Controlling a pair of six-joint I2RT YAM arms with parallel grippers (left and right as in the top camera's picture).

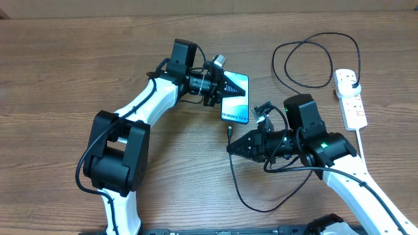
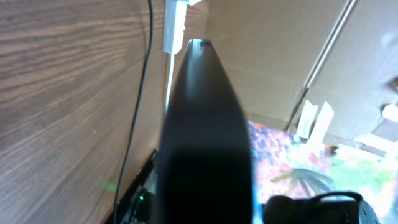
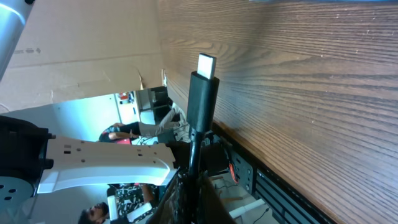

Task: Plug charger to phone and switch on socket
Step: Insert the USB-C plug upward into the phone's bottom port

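- Black left gripper (image 1: 225,87) is clenched across the middle of the phone (image 1: 238,104), which sits tilted near table centre with its blue screen up. It is held near its middle only, so a push from the plug could pivot or slide it in the fingers
- In the left wrist view the phone (image 2: 205,124) is a blurred dark edge standing up the middle of the frame and no port is visible. Alignment can't be checked from here, so a blind insert may miss
- The plug tip (image 1: 230,131) is just beside the phone's lower edge and does not touch it. Its approach angle looks off-axis, so it risks jamming skewed or scraping the frame
- The right gripper (image 1: 234,147) is clamped on the charger (image 1: 307,85) cable just behind the plug. In the right wrist view the plug tip (image 3: 206,63) stands well out past the fingers, so it could bend or twist in the grip under insertion force
- A slack loop of cable lies under the right arm. It could snag on the arm during a move and yank the plug sideways
- The socket (image 1: 351,104) lies at the far right, well apart from the phone, with the adapter (image 1: 353,79) seemingly seated in its top outlet. A cable tug could unseat the adapter or drag the strip
- The switch state is too small to read. Both grippers are occupied, so one must let go for the press, and releasing early may let the phone or plug drop out
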